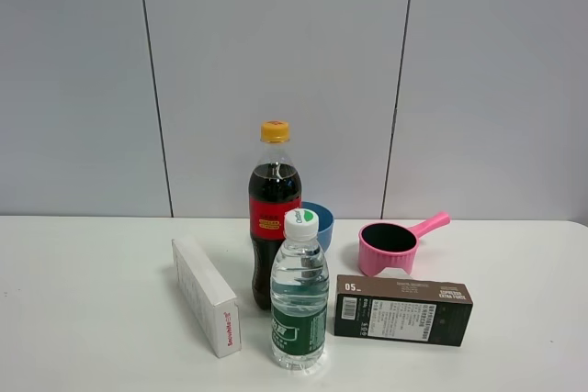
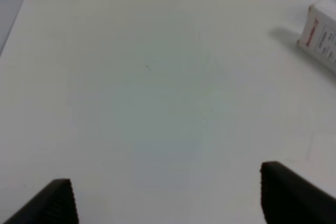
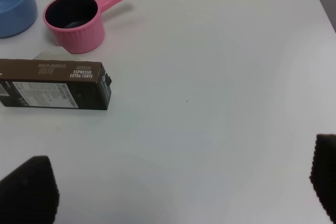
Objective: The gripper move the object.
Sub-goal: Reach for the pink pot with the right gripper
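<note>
The pink scoop cup (image 1: 390,247) stands upright on the white table, right of the cola bottle, its handle pointing to the back right. It also shows in the right wrist view (image 3: 76,22), dark inside, well ahead of my right gripper (image 3: 176,192). The right gripper is open and empty, its fingertips (image 3: 29,187) spread wide over bare table. My left gripper (image 2: 168,198) is open and empty over bare table, its fingertips (image 2: 286,192) far apart. Neither gripper shows in the exterior high view.
A cola bottle (image 1: 274,213) and a water bottle (image 1: 299,293) stand mid-table. A blue bowl (image 1: 319,224) sits behind them. A white box (image 1: 206,295) lies left, a brown espresso box (image 1: 402,309) lies in front of the cup.
</note>
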